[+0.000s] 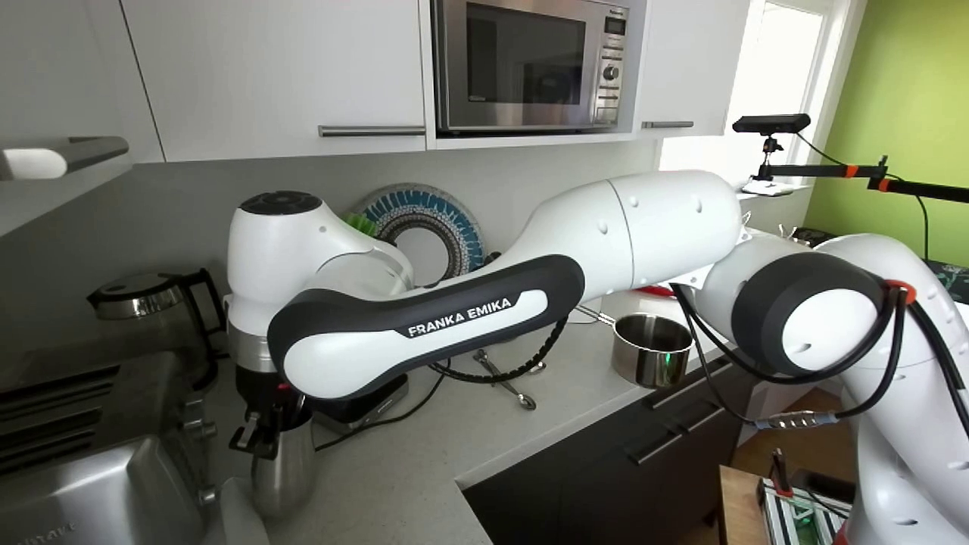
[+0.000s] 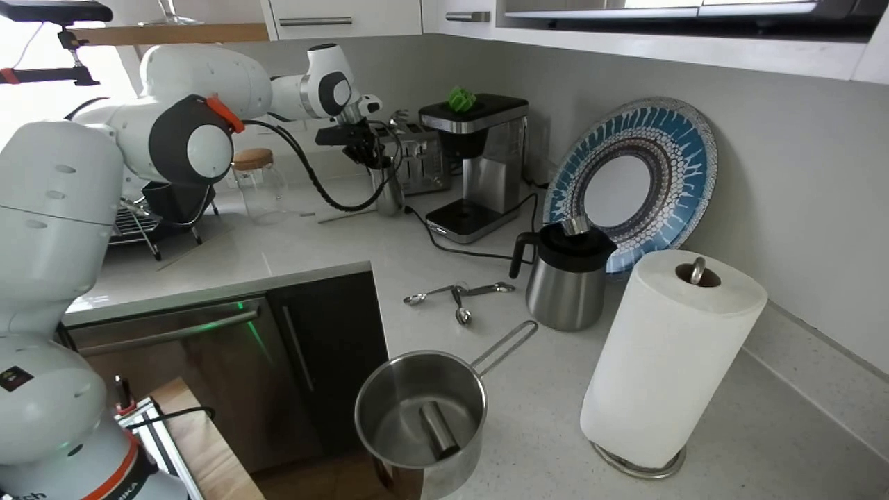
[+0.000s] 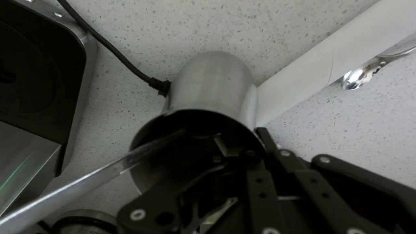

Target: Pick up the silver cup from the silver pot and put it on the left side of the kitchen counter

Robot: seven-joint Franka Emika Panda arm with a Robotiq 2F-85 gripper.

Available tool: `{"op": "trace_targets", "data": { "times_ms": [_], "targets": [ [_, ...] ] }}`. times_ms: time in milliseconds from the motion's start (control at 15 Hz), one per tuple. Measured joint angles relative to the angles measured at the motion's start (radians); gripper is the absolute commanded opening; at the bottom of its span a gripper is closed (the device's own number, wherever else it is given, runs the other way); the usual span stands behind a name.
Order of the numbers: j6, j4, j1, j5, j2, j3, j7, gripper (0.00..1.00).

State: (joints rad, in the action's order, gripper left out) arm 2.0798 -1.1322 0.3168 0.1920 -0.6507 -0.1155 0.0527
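Hanging at the rim of the silver cup, a tall steel tumbler point(image 3: 213, 84) just beside the toaster point(image 1: 113, 462), my gripper point(image 3: 250, 148) has 1 finger outside the wall; the other is dark against the mouth, so I cannot tell whether they pinch the rim or stand spread. A clear rod point(image 3: 97, 178) slants into the same mouth. A steel cylinder point(image 2: 439, 429) lies on its side in the long-handled steel saucepan point(image 2: 385, 406), well apart from my tool, and that saucepan stands on the kitchen counter point(image 2: 528, 403) near 3 spoons point(image 2: 458, 300).
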Motion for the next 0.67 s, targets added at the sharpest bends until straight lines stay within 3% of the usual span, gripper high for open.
{"op": "trace_targets", "data": {
  "times_ms": [467, 533, 667],
  "targets": [
    [-0.047, -0.003, -0.002, -0.027, 0.000, -0.003, -0.035, 0.01],
    [-0.058, -0.003, -0.003, -0.030, -0.001, -0.003, -0.040, 0.30],
    [-0.084, -0.002, -0.007, -0.034, -0.004, -0.003, -0.048, 0.38]
  ]
}}
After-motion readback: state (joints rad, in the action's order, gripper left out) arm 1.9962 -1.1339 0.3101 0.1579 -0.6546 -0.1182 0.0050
